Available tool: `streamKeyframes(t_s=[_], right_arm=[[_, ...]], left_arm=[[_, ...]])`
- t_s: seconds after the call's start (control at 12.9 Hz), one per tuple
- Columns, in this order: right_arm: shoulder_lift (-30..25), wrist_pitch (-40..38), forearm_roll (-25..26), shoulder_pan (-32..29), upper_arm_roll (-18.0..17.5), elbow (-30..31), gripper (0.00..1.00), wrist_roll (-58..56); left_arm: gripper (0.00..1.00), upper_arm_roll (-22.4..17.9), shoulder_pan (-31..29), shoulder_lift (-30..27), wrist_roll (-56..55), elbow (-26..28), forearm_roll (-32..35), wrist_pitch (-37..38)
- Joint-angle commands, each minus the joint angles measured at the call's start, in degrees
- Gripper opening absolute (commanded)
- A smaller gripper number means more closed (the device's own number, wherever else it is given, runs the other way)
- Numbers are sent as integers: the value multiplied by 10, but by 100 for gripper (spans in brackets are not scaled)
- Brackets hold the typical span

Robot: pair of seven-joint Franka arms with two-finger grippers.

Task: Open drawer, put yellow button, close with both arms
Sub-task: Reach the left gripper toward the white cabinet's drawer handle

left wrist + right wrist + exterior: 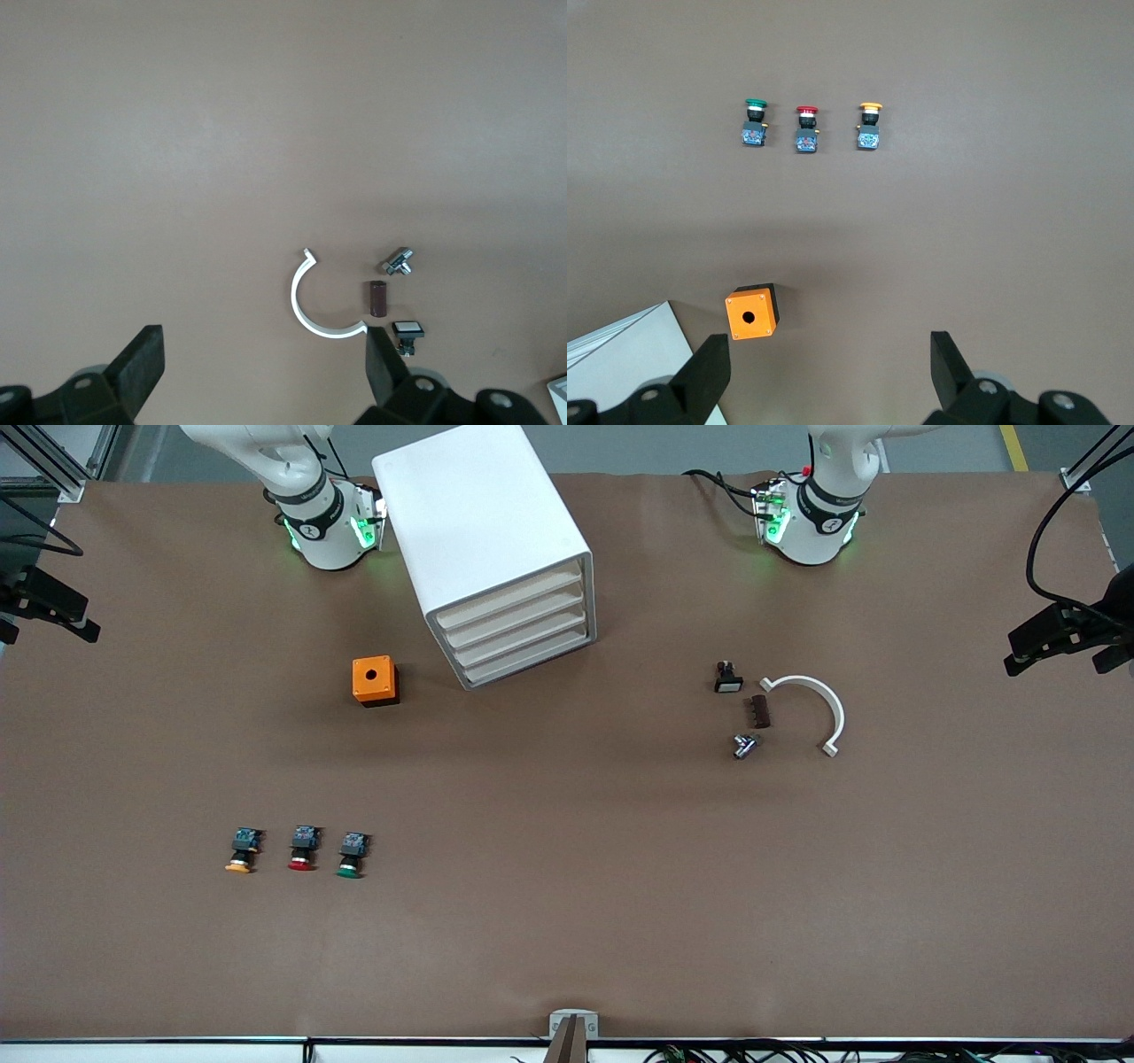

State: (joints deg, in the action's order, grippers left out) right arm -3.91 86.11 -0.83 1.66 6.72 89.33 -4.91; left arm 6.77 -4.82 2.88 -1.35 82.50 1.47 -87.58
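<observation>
I have both arms waiting high near their bases, left gripper (261,376) and right gripper (830,376) spread wide and empty, because the top drawer (507,594) is shut and the yellow button (242,851) lies untouched beside the red-capped button (303,849).

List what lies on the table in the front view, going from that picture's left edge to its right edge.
yellow button → red button → green button → orange box → drawer cabinet → black switch with a white cap → silver part → small dark brown block → white curved bracket
</observation>
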Motion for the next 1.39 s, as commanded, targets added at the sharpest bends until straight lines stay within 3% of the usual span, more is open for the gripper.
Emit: streamKeyframes(t_s=[0.0,0.46,0.85,1.32], right_arm=[[-11,-2,-4,-15,-9,8,100,1],[-11,-2,-3,-16,-9,8,100,1],[-10,-2,-4,-21,-9,8,100,0],[-7,-2,-2,-23,-9,4,100,-3]], left_arm=[[100,0,-4,1,6,-6,-19,-1],[100,-1,-26,34,4,-11,-42,-8],[100,-1,-20,116,-7,-11,-38,-9],[100,4,76,218,-238,-12,-39,-9]])
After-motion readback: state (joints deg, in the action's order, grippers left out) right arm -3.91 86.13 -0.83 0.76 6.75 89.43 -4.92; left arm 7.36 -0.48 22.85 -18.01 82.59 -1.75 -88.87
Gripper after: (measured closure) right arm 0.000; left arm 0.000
